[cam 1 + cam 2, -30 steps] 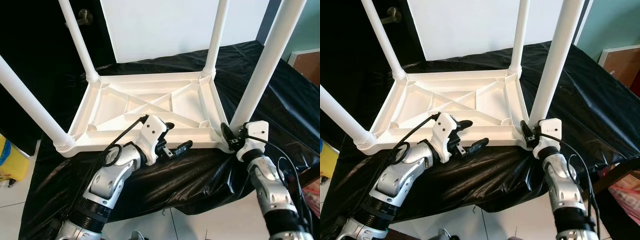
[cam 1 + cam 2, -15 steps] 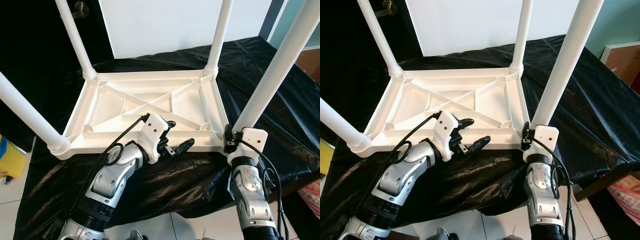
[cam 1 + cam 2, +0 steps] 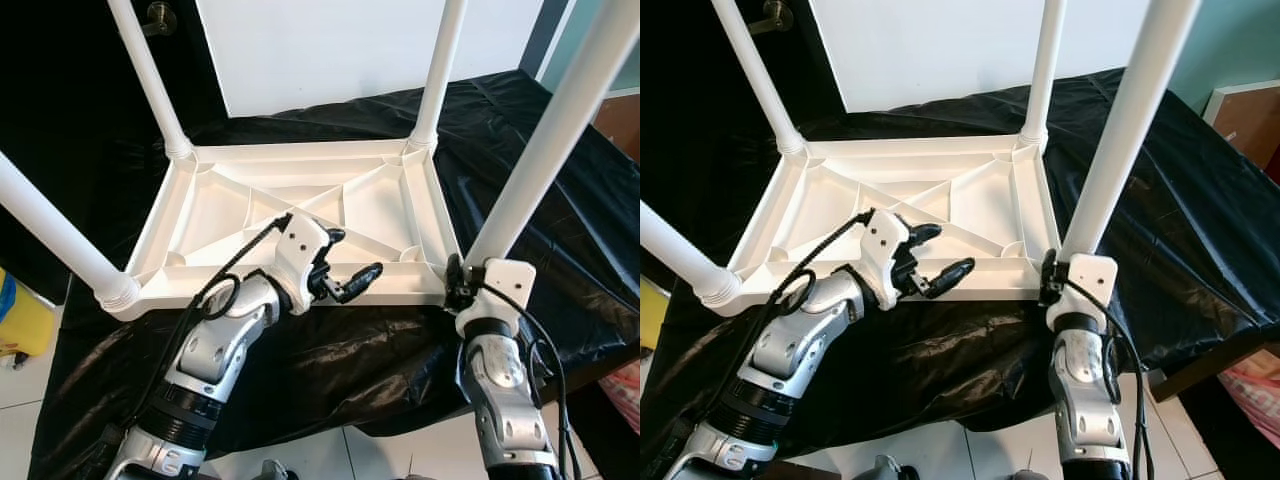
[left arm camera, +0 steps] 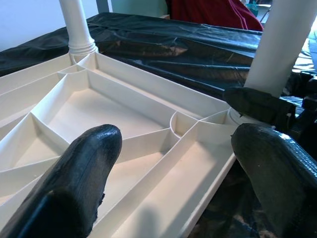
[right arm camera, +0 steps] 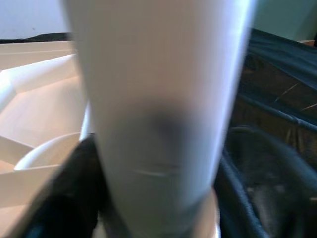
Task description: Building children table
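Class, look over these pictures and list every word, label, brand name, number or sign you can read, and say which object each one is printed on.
No readable text anywhere in these pictures.
Upturned white table top: plain ribs, no lettering.
White legs: plain.
Black sheet: plain.
Left hand and right hand: white housings, no visible markings.
Yellow object at the edge: any print is too small to make out.
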`<state>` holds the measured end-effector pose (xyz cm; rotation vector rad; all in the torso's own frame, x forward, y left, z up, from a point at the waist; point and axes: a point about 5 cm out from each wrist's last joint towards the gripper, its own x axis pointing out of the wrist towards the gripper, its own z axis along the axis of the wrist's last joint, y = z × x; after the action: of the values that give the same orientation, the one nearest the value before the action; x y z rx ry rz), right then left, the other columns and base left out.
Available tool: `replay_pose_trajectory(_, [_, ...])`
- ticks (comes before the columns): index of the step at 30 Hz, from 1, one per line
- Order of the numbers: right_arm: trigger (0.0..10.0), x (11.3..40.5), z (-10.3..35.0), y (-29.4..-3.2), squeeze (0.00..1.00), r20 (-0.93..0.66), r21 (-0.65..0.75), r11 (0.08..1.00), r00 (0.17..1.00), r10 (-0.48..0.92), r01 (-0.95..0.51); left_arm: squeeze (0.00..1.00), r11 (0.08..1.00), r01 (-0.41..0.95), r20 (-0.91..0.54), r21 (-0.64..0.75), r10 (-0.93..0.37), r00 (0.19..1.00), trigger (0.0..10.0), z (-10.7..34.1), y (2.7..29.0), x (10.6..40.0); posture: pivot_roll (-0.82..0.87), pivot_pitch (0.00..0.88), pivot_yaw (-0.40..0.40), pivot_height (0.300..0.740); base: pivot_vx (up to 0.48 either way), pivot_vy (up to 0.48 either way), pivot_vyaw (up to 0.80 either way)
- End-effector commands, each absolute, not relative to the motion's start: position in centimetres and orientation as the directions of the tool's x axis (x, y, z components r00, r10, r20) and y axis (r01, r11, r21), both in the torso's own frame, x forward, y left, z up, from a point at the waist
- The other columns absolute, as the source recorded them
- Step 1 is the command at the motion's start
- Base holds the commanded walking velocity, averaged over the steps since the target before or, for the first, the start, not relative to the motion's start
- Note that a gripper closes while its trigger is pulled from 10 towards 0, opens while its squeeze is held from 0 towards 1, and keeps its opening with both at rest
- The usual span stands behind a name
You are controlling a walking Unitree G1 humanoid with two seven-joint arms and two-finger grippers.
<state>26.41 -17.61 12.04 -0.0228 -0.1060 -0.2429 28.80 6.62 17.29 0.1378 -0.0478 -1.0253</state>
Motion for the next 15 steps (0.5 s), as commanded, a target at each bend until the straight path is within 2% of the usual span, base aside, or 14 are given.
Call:
replay_pose_trajectory(1, [10.0, 26.1, 11.5, -18.1, 1.00, 0.081, -0.016, 0.969, 0.966, -0.246, 0.248, 0.00, 0.447, 0.885, -0.039, 0.133, -0.890, 0.455, 10.0, 17.0, 6.5, 28.3, -0.12, 0.044, 0.067, 0.740, 0.000, 0.000, 0.00])
replay_pose_trajectory(6, [10.0, 26.2, 12.0, -18.5, 1.00, 0.113, -0.013, 0.985, 0.979, -0.169, 0.172, 0.00, 0.413, 0.901, -0.051, 0.135, -0.905, 0.423, 10.0, 16.7, 6.1, 28.0, -0.12, 0.048, 0.070, 0.740, 0.000, 0.000, 0.00])
replay_pose_trajectory(8, [10.0, 26.2, 12.4, -19.1, 1.00, 0.133, -0.020, 0.997, 0.988, -0.075, 0.078, 0.00, 0.389, 0.912, -0.060, 0.133, -0.915, 0.399, 10.0, 16.6, 5.8, 27.7, -0.13, 0.056, 0.081, 0.740, 0.000, 0.000, 0.00])
replay_pose_trajectory(9, [10.0, 26.2, 12.4, -19.1, 1.00, 0.133, -0.020, 0.997, 0.988, -0.075, 0.078, 0.00, 0.389, 0.912, -0.060, 0.133, -0.915, 0.399, 10.0, 16.6, 5.8, 27.7, -0.13, 0.056, 0.081, 0.740, 0.000, 0.000, 0.00])
replay_pose_trajectory(10, [10.0, 26.2, 12.5, -19.3, 0.60, 0.126, -0.020, 1.000, 0.992, -0.005, 0.008, 0.00, 0.378, 0.917, -0.062, 0.128, -0.920, 0.387, 10.0, 16.5, 5.7, 27.6, -0.13, 0.062, 0.084, 0.740, 0.000, 0.000, 0.00])
replay_pose_trajectory(12, [10.0, 26.2, 12.5, -19.3, 0.60, 0.126, -0.020, 1.000, 0.992, -0.005, 0.008, 0.00, 0.378, 0.917, -0.062, 0.128, -0.920, 0.387, 10.0, 16.5, 5.7, 27.6, -0.13, 0.062, 0.084, 0.740, 0.000, 0.000, 0.00])
replay_pose_trajectory(13, [10.0, 26.2, 12.5, -19.4, 0.00, 0.121, -0.026, 0.999, 0.992, 0.047, -0.044, 0.00, 0.369, 0.921, -0.067, 0.125, -0.923, 0.378, 10.0, 16.5, 5.6, 27.5, -0.13, 0.065, 0.087, 0.740, 0.000, 0.000, 0.00])
replay_pose_trajectory(15, [10.0, 26.4, 12.6, -19.9, 0.00, 0.115, -0.047, 0.992, 0.986, 0.125, -0.120, 0.00, 0.343, 0.932, -0.076, 0.120, -0.933, 0.353, 10.0, 16.3, 5.4, 27.1, -0.12, 0.074, 0.091, 0.740, 0.000, 0.000, 0.00])
